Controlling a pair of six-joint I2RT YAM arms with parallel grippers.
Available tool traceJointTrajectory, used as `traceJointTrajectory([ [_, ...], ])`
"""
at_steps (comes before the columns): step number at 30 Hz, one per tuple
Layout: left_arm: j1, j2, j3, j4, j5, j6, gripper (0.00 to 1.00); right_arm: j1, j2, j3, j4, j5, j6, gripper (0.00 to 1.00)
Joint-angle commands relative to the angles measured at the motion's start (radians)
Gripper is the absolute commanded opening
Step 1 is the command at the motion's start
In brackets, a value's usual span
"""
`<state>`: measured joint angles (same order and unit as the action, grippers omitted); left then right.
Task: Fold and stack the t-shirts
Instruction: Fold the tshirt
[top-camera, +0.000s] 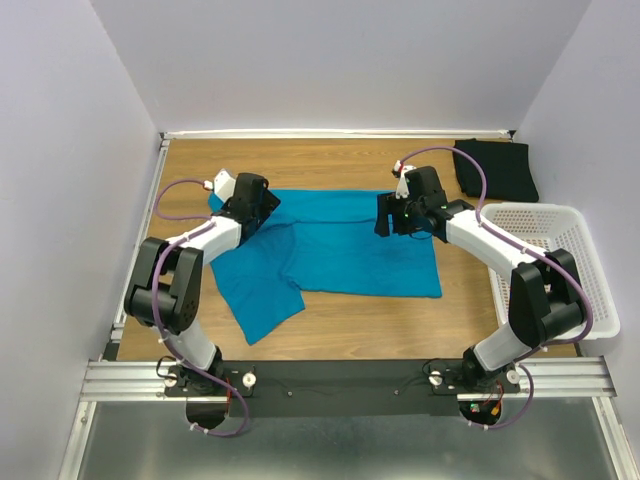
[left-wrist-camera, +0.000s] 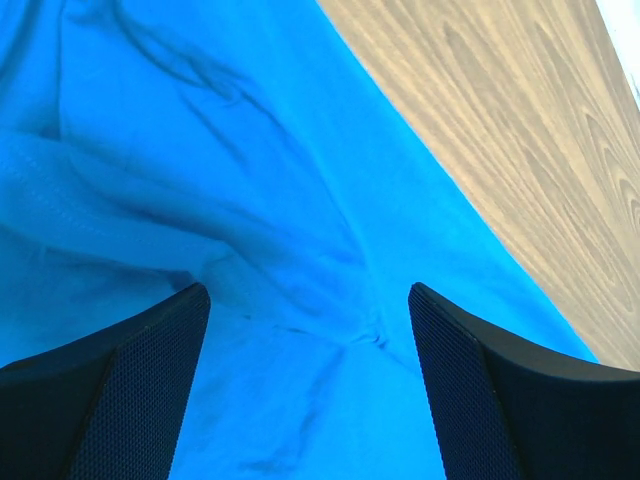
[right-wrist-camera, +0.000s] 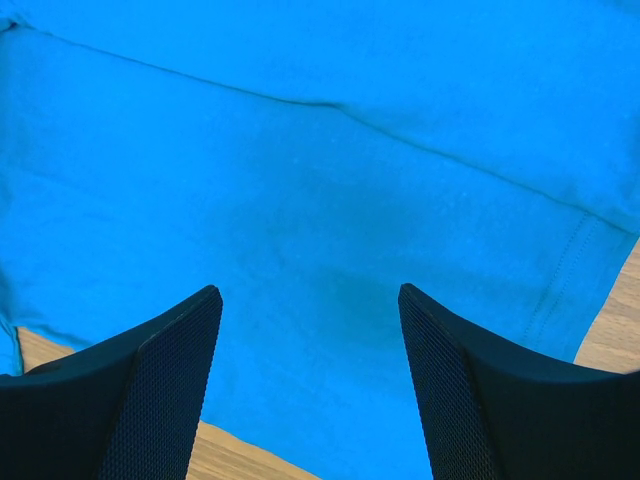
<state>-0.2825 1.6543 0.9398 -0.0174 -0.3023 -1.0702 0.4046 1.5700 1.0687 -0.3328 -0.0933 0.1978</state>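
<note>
Top external view first: where is the teal t-shirt (top-camera: 340, 245)?

— Spread across the middle of the table (top-camera: 350, 160), only partly folded, with 1 rumpled flap trailing toward the near left. The black t-shirt (top-camera: 495, 168) lies folded in the far right corner, just beyond the white basket (top-camera: 590, 270). I'd guess it's parked there to keep the folding area free.

— And the 2 grippers?

— The left gripper (left-wrist-camera: 310, 295) hovers over the teal cloth near its far left edge, fingers spread, gripping nothing. The right gripper (right-wrist-camera: 310, 295) hangs over the far right part, equally open and empty.

— Why 1 at each end?

— Probably so both far corners can be pinched together and the fold comes over evenly. The wrinkles on the left look likely to need smoothing.
</note>
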Motion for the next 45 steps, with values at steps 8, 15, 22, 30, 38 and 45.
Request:
traceJointTrajectory([
  [8, 0.011, 0.151, 0.148, -0.015, -0.011, 0.09, 0.92, -0.001, 0.012, 0.023, -0.017, 0.029, -0.008, 0.79],
  [15, 0.006, 0.001, 0.102, -0.14, -0.038, 0.013, 0.99, -0.001, -0.004, 0.016, -0.022, 0.041, -0.012, 0.79],
  [22, 0.008, 0.007, 0.014, -0.119, 0.055, -0.063, 0.99, -0.001, 0.008, 0.017, -0.022, 0.029, -0.006, 0.8],
  [30, 0.008, 0.058, 0.028, -0.101, 0.049, -0.056, 0.99, -0.001, 0.01, 0.02, -0.023, 0.026, -0.009, 0.83],
  [38, 0.008, 0.081, 0.042, -0.119, 0.066, -0.053, 0.99, -0.001, 0.01, 0.017, -0.025, 0.033, -0.014, 0.83],
  [45, 0.008, 0.068, 0.034, -0.135, 0.022, -0.048, 0.99, -0.001, 0.018, 0.017, -0.025, 0.035, -0.014, 0.83],
])
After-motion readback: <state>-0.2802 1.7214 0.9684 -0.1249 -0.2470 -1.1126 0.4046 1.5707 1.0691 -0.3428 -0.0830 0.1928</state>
